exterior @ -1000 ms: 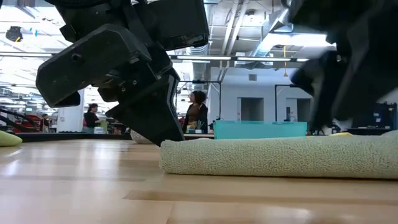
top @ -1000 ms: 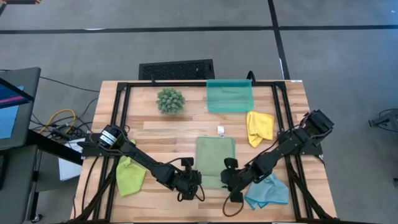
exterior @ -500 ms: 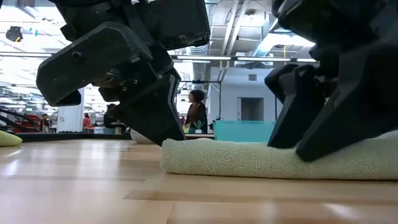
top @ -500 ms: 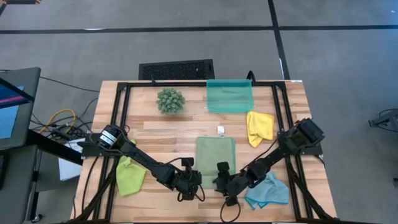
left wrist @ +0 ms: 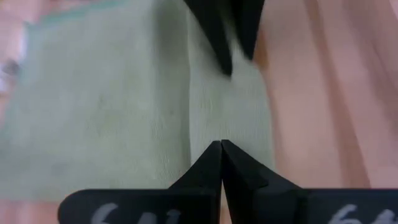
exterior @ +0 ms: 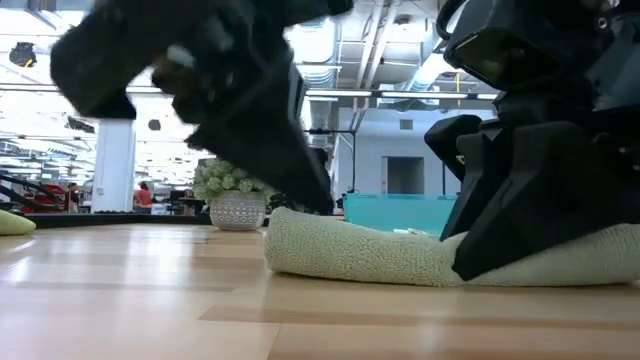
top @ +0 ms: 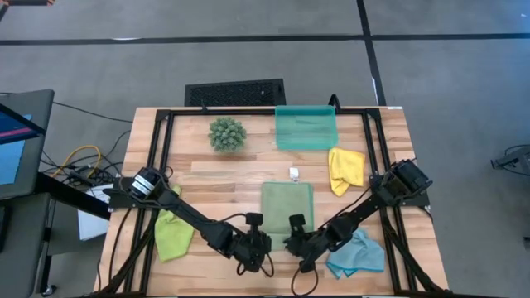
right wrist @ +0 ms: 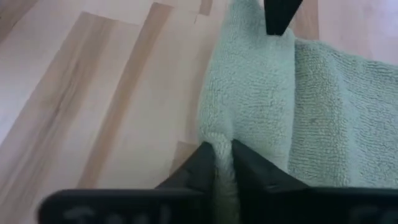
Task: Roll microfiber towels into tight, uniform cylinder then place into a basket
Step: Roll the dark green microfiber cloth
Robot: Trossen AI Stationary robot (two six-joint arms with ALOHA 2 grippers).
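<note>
step: you were starting the roll on the sage green towel (top: 286, 212), both grippers at its near hem, no tube formed yet by my read
left gripper (top: 253, 246): at 7 o'clock off the towel's centre, fingers pressed together, tips lifted just above the hem fold; no cloth seen between them in the left wrist view
right gripper (top: 296, 245): at 5 o'clock off the towel's centre, fingers (right wrist: 208, 163) nearly together and clamped on a pinch of the hem, cloth ridge showed between the tips
towel position: flat on the table (top: 207, 174) at mid-table, near edge lifted into a low fold between the two grippers
towel axis: the fold's long axis ran 3 to 9 o'clock; the flat part lay toward 12 o'clock, toward the basket (top: 306, 128)
basket: at 12 o'clock from the towel, well apart
other towels: lime green towel (top: 172, 234) at 9 o'clock, yellow towel (top: 345, 169) at 2 o'clock, light blue towel (top: 356, 255) at 4 o'clock
how to do it well: you should have kept both tips level on the hem, rolled toward 12 o'clock at equal pace, and kept tension so the tube stayed even
</note>
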